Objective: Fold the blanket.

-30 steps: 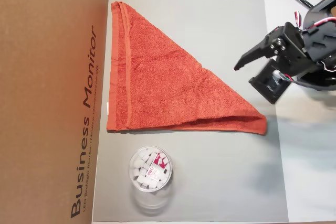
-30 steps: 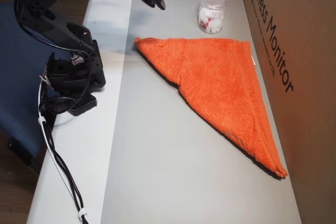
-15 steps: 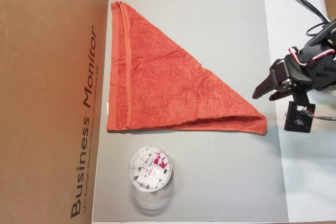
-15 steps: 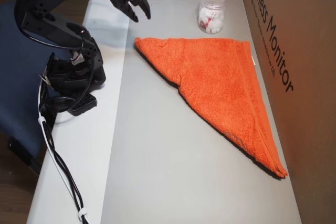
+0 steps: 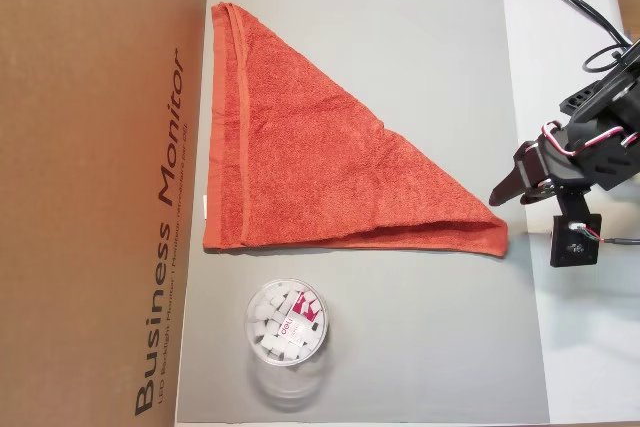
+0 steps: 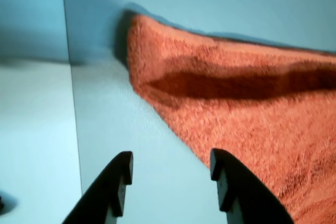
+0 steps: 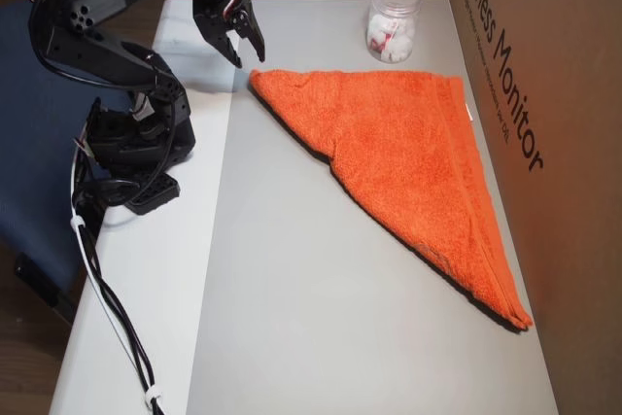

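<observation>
The gripper [image 6: 170,174] hangs with its two black fingers [image 6: 119,179] parted by a moderate gap and nothing between them; in the wrist view bare grey mat shows through that gap. In an overhead view the gripper [image 5: 503,192] points toward the nearest corner of the blanket [image 5: 300,162], close to it but not touching, above the line where the grey mat [image 5: 430,67] meets the white table [image 5: 590,347]. In another overhead view the gripper [image 7: 246,53] sits just beside that same corner. The blanket [image 7: 408,153] lies flat on the mat as a triangle, folded along a diagonal, its pointed corner [image 6: 137,40] nearest the gripper and its hemmed band edge on the side farthest from it, against the brown cardboard box [image 5: 100,187] printed "Business Monitor". A small white tag [image 5: 203,207] shows at that far edge. Beyond the blanket's lower edge in an overhead view, well apart from the gripper, stands a clear round tub [image 5: 286,322] holding small white pieces. The arm's black base [image 7: 136,143] stands on the white table behind the gripper, with a cable [image 7: 107,298] trailing from it.
</observation>
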You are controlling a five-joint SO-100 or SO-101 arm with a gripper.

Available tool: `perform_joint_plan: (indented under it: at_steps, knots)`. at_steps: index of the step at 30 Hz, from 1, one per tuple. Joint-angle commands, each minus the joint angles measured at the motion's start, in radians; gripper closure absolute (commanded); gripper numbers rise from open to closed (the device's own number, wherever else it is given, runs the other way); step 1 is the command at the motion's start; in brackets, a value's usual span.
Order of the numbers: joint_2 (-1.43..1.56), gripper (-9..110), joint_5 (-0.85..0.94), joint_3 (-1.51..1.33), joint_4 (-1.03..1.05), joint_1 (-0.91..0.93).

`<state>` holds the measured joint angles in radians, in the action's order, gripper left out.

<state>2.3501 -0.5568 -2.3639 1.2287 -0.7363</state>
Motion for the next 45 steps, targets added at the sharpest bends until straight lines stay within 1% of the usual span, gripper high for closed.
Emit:
perform_joint_plan:
  at_steps: [1, 7, 10, 16, 22, 27, 42, 45]
  knots:
    - [0.011, 87, 0.008, -0.034, -0.055, 0.002]
    - [-0.009, 86, 0.008, -0.072, -0.060, -0.049]
    - [-0.089, 86, 0.008, -0.052, -0.063, -0.071]
    - [-0.281, 87, 0.008, 0.055, -0.146, -0.080]
    - [-0.385, 87, 0.005, 0.109, -0.175, -0.081]
    - [-0.422, 87, -0.005, 0.094, -0.239, -0.080]
    - [-0.488, 87, -0.005, 0.095, -0.239, -0.077]
    - [-0.494, 90, -0.005, 0.095, -0.242, -0.077]
